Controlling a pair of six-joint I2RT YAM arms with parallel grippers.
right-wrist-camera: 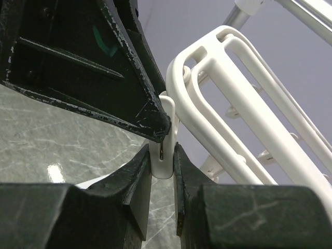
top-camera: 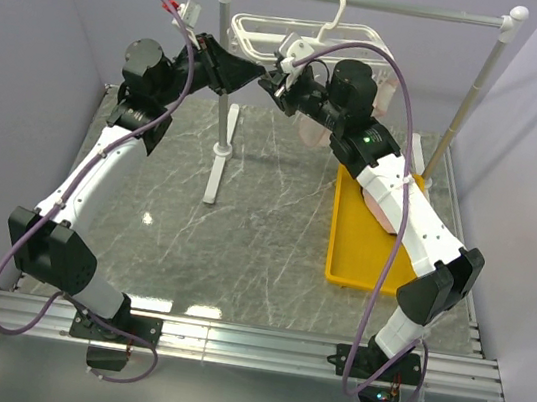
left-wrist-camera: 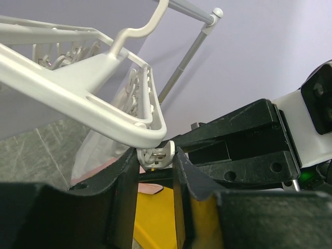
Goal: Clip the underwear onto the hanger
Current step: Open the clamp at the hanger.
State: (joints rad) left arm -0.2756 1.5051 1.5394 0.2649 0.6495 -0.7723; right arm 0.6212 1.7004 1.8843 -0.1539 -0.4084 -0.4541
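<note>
Right gripper (right-wrist-camera: 162, 153) is clenching a white clip (right-wrist-camera: 165, 167) under the hanger (right-wrist-camera: 228, 83); left gripper (left-wrist-camera: 154, 153) is pinching it too. Being stiff, springy plastic, it is probably needing a squeeze at its top.

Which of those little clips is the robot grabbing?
The clip under the hanger's end corner, inside the left gripper; the others dangle along the bars.
</note>
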